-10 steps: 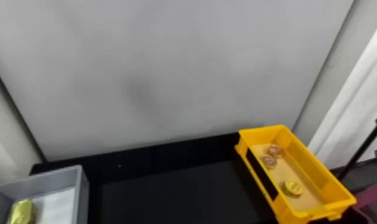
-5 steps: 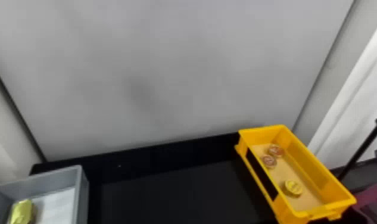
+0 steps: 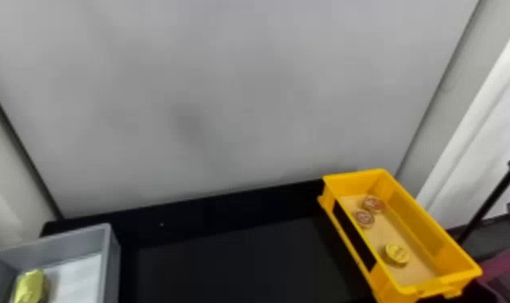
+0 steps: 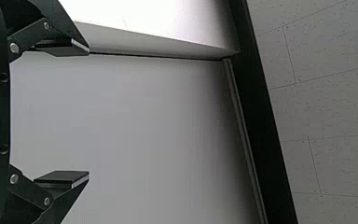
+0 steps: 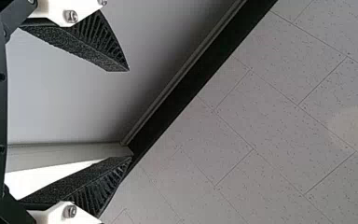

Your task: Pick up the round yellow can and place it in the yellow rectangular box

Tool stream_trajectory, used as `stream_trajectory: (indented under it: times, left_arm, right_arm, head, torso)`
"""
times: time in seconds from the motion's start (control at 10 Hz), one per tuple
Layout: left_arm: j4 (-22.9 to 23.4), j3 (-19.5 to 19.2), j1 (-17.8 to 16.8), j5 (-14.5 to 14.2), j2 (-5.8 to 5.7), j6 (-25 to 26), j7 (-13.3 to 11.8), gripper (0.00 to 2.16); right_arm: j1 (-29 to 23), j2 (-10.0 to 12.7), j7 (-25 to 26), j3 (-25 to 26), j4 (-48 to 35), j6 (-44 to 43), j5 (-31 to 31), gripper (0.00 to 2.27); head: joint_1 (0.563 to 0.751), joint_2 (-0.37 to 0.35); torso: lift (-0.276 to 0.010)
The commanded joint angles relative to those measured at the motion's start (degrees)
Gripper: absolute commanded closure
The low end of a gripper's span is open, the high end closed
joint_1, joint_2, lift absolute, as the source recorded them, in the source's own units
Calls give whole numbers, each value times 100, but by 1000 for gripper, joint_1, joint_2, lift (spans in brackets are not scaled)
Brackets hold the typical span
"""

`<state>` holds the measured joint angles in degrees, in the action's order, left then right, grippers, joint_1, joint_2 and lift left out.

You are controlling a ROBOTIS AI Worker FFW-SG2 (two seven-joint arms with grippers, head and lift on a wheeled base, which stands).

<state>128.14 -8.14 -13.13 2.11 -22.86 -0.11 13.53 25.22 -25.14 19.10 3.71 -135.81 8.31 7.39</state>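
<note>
Between the earlier head frames and this one, no shift can be made out: bin, box and contents are seen where they were. The round yellow can (image 3: 397,254) is found inside the yellow rectangular box (image 3: 415,226), towards its near end, so the placing is judged to be done already.

The box is set towards the right of the black table (image 3: 241,266) and the grey bin (image 3: 60,253) towards the left, presumably so that one side can be picked from and the other filled. A white sheet (image 3: 78,278) is laid in the bin, perhaps as a plain ground for what is sorted; on it a yellow-gold block-shaped item (image 3: 30,287) is left, likely because a round can was asked for. Two reddish round tins (image 3: 374,203) (image 3: 364,218) are grouped near the far end of the box, well apart from the can.

The left gripper (image 4: 89,113) is held with its fingers wide apart and nothing between them; the right gripper (image 5: 130,114), with ribbed fingers, is likewise spread and unloaded. Both are faced towards wall and ceiling, which is read as a waiting pose rather than a reach.

As for the can, a low, squat form is shown, rested on the tan base with its round face up. Its face is bright yellow, with darker marks across the middle and a paler rim.
</note>
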Motion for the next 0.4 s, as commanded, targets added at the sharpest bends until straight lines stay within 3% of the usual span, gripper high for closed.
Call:
stream_trajectory:
  times: [0.0,0.2,0.3]
  left_arm:
    - [9,14,-6,0,-9,2,1,314]
    - [9,-21,3,0,44,19,9,314]
    - [35,-21,-6,9,-18,63,9,314]
  right_arm:
    - [-17,-8,-3,16,-34,39,0,116]
    - [9,-17,-73,60,-51,83,-61,116]
    - [62,-52,-108,69,-78,127,-105,116]
  head:
    - [606,-81]
    - [606,-81]
    - [606,-81]
  torso:
    - [0]
    - [0]
    - [0]
